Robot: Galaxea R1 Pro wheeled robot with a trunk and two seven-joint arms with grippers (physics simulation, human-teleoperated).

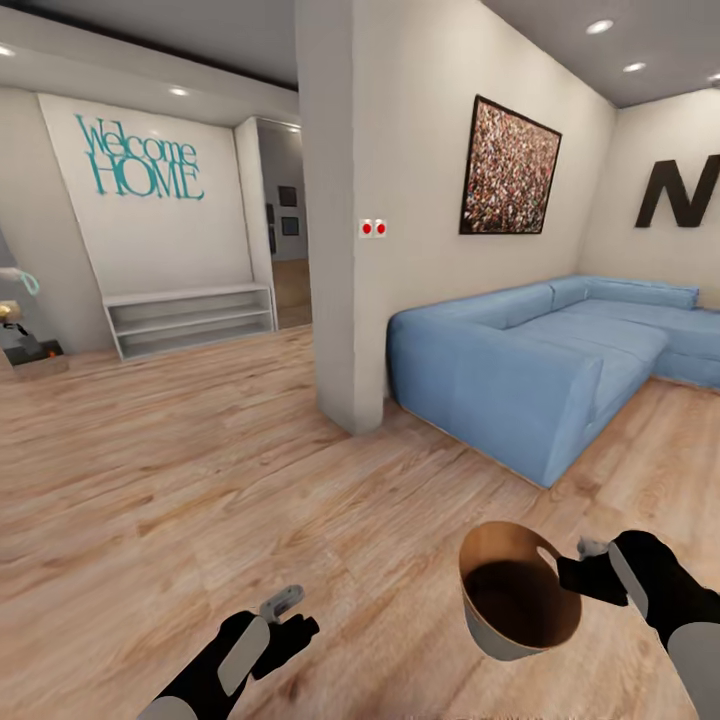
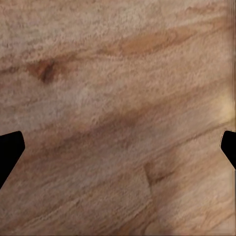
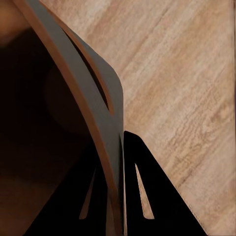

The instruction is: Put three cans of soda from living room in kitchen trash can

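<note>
Tan-beige round tapered trash can (image 1: 510, 640) with dark brown inside is held up off the light wood plank floor (image 1: 200, 480), at the near right of the head view, tipped so its open mouth faces up toward the camera. Right gripper (image 1: 572, 562), black, clamps the can's rim on its right side; right wrist view shows the two black slotted fingers (image 3: 142, 196) closed on the thin rim wall (image 3: 93, 98), one finger inside, one outside, floor beyond. Inside of the can looks dark, contents cannot be told.

Left gripper (image 1: 290, 610), black with a grey pad, hangs over bare floor well to the left of the can, holding nothing. Left wrist view shows its black fingertips (image 2: 10, 147) at opposite edges, spread wide apart, only wood planks (image 2: 118, 118) between them.

Farther than the can, on the same side, a blue fabric sectional sofa (image 1: 540, 360) sits against the wall. A white square pillar (image 1: 345, 220) with two red dots stands just beside the sofa's near left end. On the wall above the sofa hangs a dark-framed speckled picture (image 1: 508, 168), and large black letters (image 1: 680, 192) to its right.

Far left of the can, a white low shelf unit (image 1: 190, 318) stands under teal "Welcome HOME" wall lettering (image 1: 140, 158). A doorway (image 1: 285, 225) opens between shelf and pillar.
</note>
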